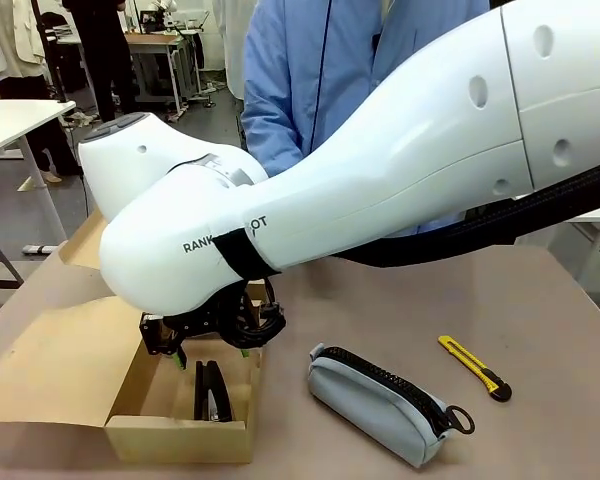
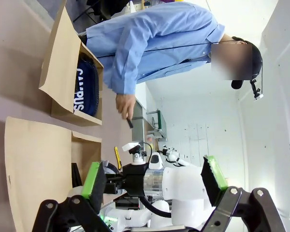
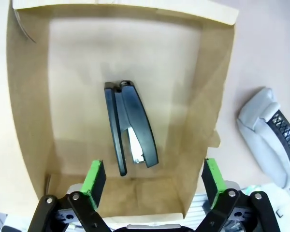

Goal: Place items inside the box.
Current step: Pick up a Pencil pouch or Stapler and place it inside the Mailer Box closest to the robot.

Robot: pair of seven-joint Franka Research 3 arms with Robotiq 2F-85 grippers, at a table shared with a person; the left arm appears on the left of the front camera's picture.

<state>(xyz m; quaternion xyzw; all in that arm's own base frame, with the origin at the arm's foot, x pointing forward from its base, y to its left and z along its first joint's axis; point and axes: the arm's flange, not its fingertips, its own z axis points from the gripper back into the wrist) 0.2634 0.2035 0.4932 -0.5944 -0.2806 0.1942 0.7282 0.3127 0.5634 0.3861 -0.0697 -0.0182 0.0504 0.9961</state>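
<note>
- Surface [image 1: 540,300]: tan and matte. It runs from the robot's side to a person [image 1: 310,70] in a blue coat at the far edge. Behind the person the room holds a white table [image 1: 20,115] and workbenches.
- Right arm [image 1: 400,170]: it crosses the surface from the right side to the left and hangs over the near box.
- Near box [image 1: 180,440]: cardboard, at the front left, with its flaps folded outward. Its front wall lies close to the near edge of the surface.
- Far box [image 2: 63,58]: open, near the person. A navy pouch [image 2: 85,87] lies inside.
- Grey pouch [image 1: 375,400]: it lies on the surface just right of the near box, zipped, with the ring pull toward the right. Open surface lies beyond it on the right.
- Black stapler [image 3: 130,128]: it lies opened on the floor of the near box, clear of its walls.
- Right claw [image 3: 153,176]: spread wide above the stapler, holding nothing.
- Left claw [image 2: 153,178]: spread wide, holding nothing.
- Utility knife [image 1: 475,368]: yellow and black, it lies apart on the surface to the right of the pouch.
</note>
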